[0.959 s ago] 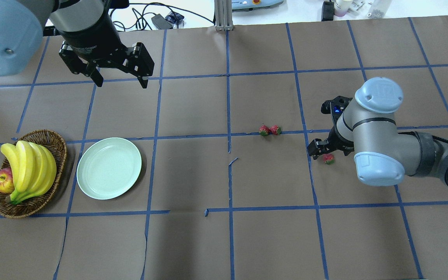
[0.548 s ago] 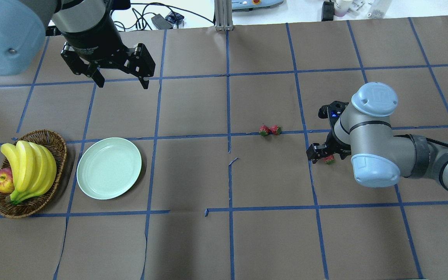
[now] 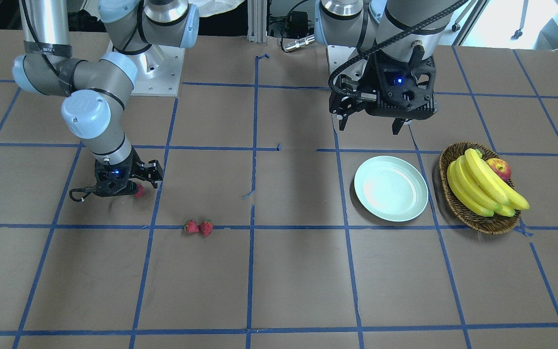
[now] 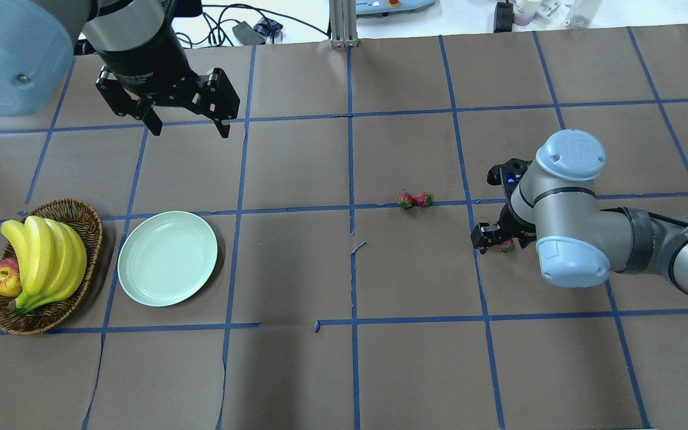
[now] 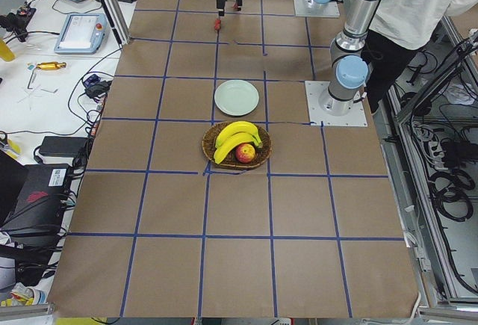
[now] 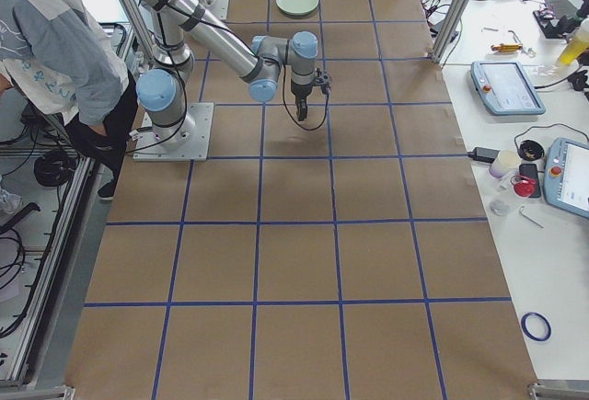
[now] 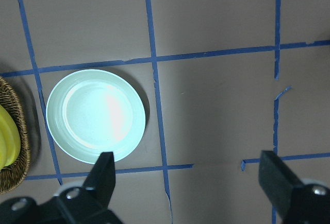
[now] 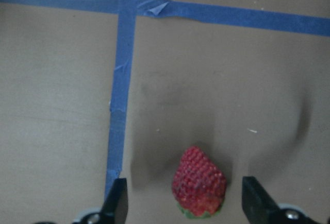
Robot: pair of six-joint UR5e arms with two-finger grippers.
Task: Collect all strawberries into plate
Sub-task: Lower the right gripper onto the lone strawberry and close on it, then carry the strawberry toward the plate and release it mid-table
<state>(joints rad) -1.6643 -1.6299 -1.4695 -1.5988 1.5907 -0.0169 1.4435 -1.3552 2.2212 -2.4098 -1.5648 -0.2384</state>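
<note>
One strawberry (image 8: 198, 180) lies on the table (image 4: 415, 370) between the spread fingers (image 8: 116, 206) of our right end effector (image 8: 185, 203), ungripped. Two more strawberries (image 4: 405, 200) touch nearby. We see the plate (image 4: 168, 258) well apart, near our left end effector (image 4: 189, 129), spread, holding nothing.

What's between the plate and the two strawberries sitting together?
Nothing, just bare table crossed by blue tape. The overhead view shows it, from plate to strawberries.

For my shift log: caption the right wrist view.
Open right end effector straddles a small red green-capped strawberry on brown table.
</note>
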